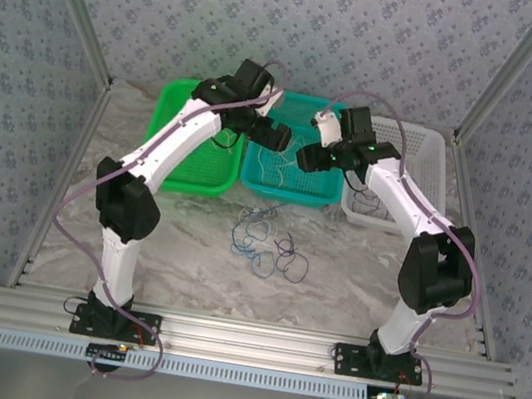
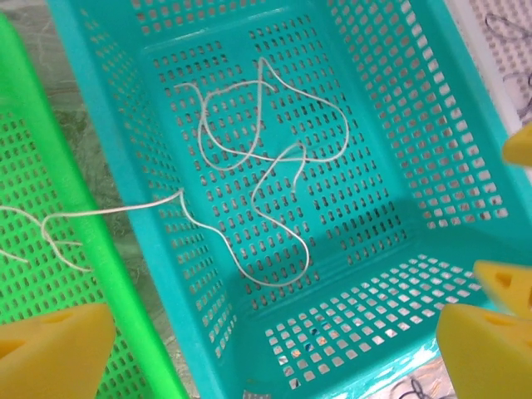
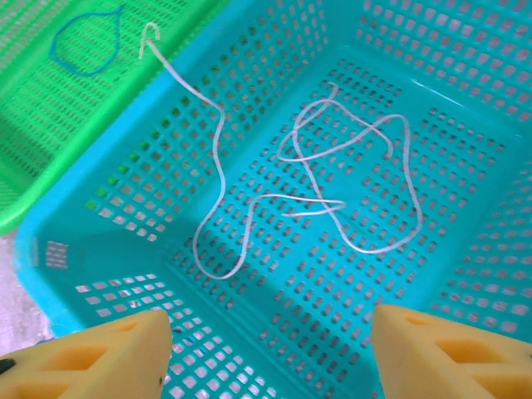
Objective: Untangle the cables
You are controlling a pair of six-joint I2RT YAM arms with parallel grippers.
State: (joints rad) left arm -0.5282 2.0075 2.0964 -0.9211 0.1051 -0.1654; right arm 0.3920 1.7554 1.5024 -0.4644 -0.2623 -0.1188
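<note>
3 baskets sit in a row at the far side of the table (image 1: pixel 186 258): left basket (image 1: pixel 184 171), middle basket (image 1: pixel 288 191), right basket (image 1: pixel 428 169), side by side. The cable tangle (image 1: pixel 264 245) lies on the table just in front of the middle basket. 1 long cable (image 3: pixel 312 199) lies in the middle basket, with 1 end over the rim into the left basket. 1 looped cable (image 3: pixel 83 74) is in the left basket. Thin cords (image 2: pixel 509 29) are in the right basket. The left gripper (image 1: pixel 278 138) is above the left/middle seam. The right gripper (image 1: pixel 308 156) is above the middle basket.
</note>
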